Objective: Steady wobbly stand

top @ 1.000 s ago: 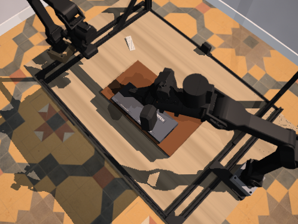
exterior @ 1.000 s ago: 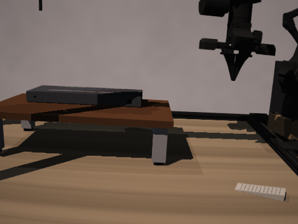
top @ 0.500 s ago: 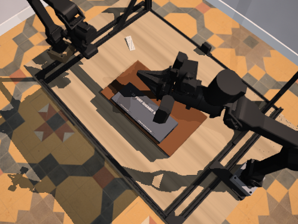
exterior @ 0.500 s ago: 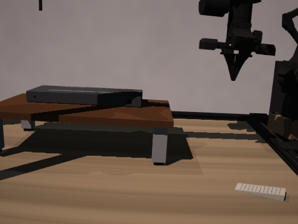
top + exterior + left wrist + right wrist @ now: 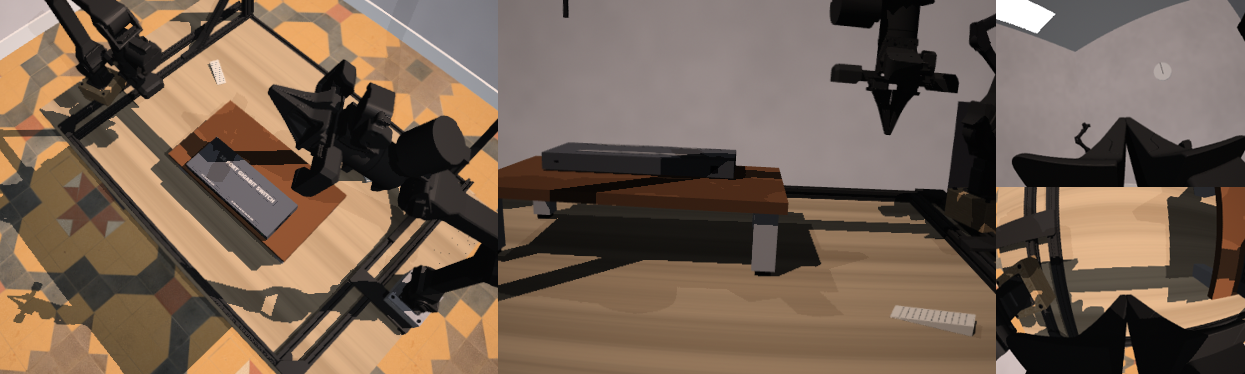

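meanwhile the exterior view shows the stand's legs (image 5: 764,245), mostly hidden from above; the switch (image 5: 242,187) (image 5: 638,161) lies on the stand (image 5: 310,220) (image 5: 698,192), and both arms' fingers (image 5: 880,112) are pressed together, empty.
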### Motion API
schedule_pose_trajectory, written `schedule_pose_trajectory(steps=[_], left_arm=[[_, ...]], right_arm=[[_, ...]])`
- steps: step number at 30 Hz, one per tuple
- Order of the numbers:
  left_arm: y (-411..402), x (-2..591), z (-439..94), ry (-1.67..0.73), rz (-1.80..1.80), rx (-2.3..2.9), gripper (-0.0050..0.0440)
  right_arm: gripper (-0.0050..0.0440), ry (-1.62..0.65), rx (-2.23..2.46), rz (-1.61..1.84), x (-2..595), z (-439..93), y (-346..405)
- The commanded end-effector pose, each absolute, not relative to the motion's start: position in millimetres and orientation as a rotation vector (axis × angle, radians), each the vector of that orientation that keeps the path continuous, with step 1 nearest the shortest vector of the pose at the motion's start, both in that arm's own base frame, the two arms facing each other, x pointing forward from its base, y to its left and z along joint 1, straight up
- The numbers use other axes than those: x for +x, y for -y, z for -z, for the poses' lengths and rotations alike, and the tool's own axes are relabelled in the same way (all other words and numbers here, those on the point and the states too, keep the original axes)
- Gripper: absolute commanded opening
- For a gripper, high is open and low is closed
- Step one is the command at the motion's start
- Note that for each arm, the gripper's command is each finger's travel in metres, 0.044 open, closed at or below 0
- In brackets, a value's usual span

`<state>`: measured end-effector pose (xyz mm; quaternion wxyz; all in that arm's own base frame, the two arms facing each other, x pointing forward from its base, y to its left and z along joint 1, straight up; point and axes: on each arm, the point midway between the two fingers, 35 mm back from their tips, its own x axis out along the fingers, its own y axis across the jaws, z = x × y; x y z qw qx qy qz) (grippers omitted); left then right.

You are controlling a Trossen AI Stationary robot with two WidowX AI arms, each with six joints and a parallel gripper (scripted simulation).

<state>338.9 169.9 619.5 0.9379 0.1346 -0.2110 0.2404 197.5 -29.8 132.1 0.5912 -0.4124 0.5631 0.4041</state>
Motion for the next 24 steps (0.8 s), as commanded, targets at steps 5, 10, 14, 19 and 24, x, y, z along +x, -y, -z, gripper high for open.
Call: schedule_pose_trajectory(steps=[5, 10, 14, 19, 24], left_arm=[[-145, 289, -685, 0.677, -0.490, 0.298, 0.0000], [-140, 280, -687, 0.704, -0.489, 0.304, 0.0000], [-122, 244, -720, 0.863, -0.480, 0.317, 0.0000], [-97, 194, -755, 1.061, -0.462, 0.334, 0.0000], [-97, 194, -755, 1.061, -0.462, 0.334, 0.0000]], right_arm=[[0.0000, -1.310, -0.959, -0.940, 198, -132, 30], [0.0000, -1.310, -0.959, -0.940, 198, -132, 30], [0.0000, -1.310, -0.959, -0.940, 198, -132, 30], [0.0000, -1.310, -0.959, -0.940, 198, -132, 30], [0.0000, -1.310, -0.959, -0.940, 198, -132, 30]])
